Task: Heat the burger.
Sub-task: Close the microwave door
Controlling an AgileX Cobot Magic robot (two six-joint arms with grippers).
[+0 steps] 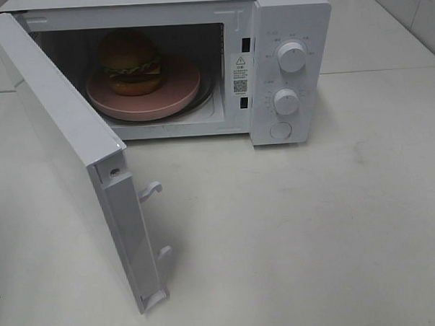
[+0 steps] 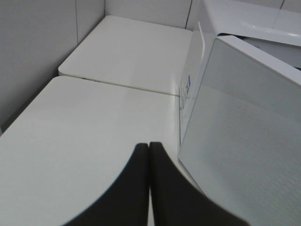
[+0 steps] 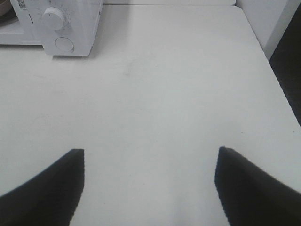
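White table (image 1: 336,223), seen from high up. At its back, a white microwave (image 1: 290,15), its door (image 1: 65,141) swung wide open toward the left. Inside the cavity, a round pink plate (image 1: 178,92). On the plate, toward its left side, the burger (image 1: 130,62), upright. Near the door's outer face, the left gripper (image 2: 149,146), jaws pressed together, gripping nothing. Above the table, well apart from the microwave, the right gripper (image 3: 149,150), jaws spread wide, holding nothing.
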